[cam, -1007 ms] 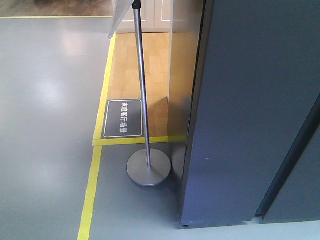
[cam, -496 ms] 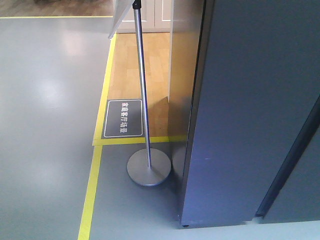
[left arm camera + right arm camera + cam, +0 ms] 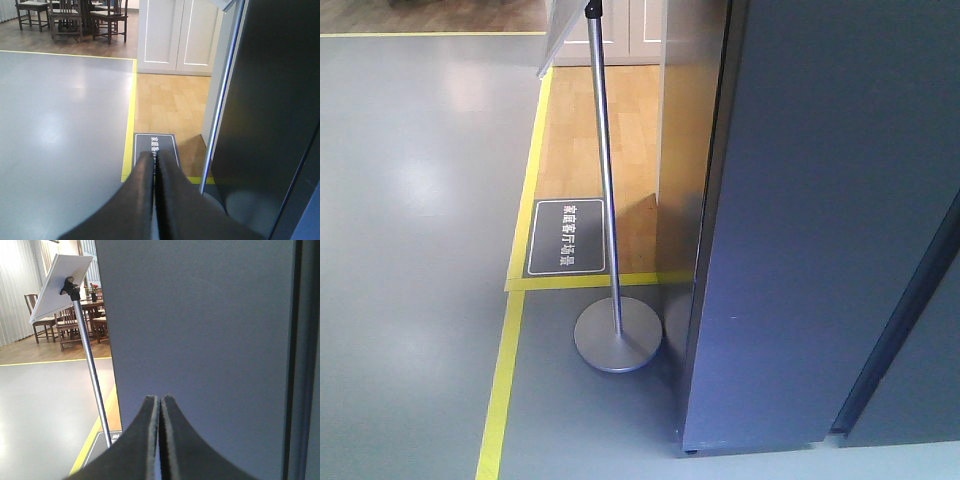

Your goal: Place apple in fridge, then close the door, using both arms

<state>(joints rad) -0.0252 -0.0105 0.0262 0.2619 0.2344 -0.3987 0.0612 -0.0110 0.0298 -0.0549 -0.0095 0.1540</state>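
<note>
The apple is out of view in every frame. A tall dark grey panel (image 3: pixel 820 220) fills the right of the front view and reaches the floor; it looks like the fridge's outer side, and no white interior shows. A dark slit (image 3: pixel 900 330) runs down its right part; I cannot tell whether that is the door's edge. My left gripper (image 3: pixel 155 157) is shut and empty, held over the floor left of the dark panel (image 3: pixel 270 115). My right gripper (image 3: pixel 160 399) is shut and empty, its tips well short of the flat grey panel (image 3: pixel 200 325).
A sign stand with a metal pole (image 3: pixel 605 180) and a round base (image 3: pixel 618 335) stands just left of the grey panel; its white board (image 3: pixel 60 282) is tilted. Yellow floor tape (image 3: pixel 505 370), a dark floor label (image 3: pixel 566 237), wooden flooring, white cabinet doors (image 3: pixel 175 32) and chairs (image 3: pixel 65 17) lie beyond.
</note>
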